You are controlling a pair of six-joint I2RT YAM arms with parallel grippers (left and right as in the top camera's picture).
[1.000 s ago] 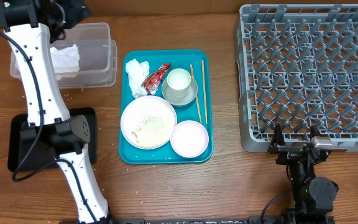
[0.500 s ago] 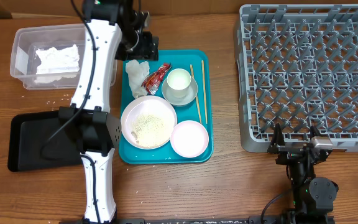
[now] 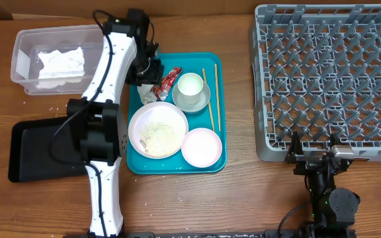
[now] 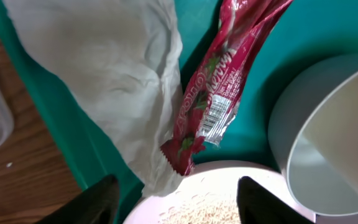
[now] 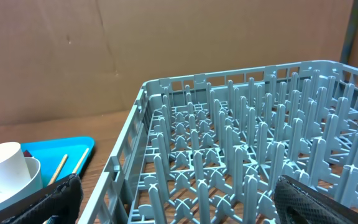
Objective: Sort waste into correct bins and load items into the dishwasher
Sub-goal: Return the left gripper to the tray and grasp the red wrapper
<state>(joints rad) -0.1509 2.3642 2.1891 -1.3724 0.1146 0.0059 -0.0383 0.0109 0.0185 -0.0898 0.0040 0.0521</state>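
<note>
My left gripper (image 3: 149,71) hangs open over the upper left of the teal tray (image 3: 170,164), with nothing between its fingers. In the left wrist view the gripper (image 4: 179,205) is just above a crumpled white napkin (image 4: 117,81) and the red-and-white wrapper (image 4: 222,81), at the rim of the large plate (image 4: 210,202) with rice on it. On the tray are also a cup (image 3: 190,85) in a bowl (image 3: 192,102), a small plate (image 3: 202,147) and chopsticks (image 3: 211,99). The clear tub (image 3: 25,49) holds another napkin (image 3: 61,64). My right gripper (image 3: 313,153) rests open beside the dish rack (image 3: 329,79).
The black tray (image 3: 32,152) lies at the front left, below the clear tub. A strip of table lies between them. In the right wrist view the rack (image 5: 241,155) fills the front, with the cup (image 5: 2,165) and chopsticks (image 5: 58,168) at the left.
My left arm swung right from the clear tub to the tray's upper left and came down over the napkin and wrapper; its jaws narrowed. The right arm has not moved.
</note>
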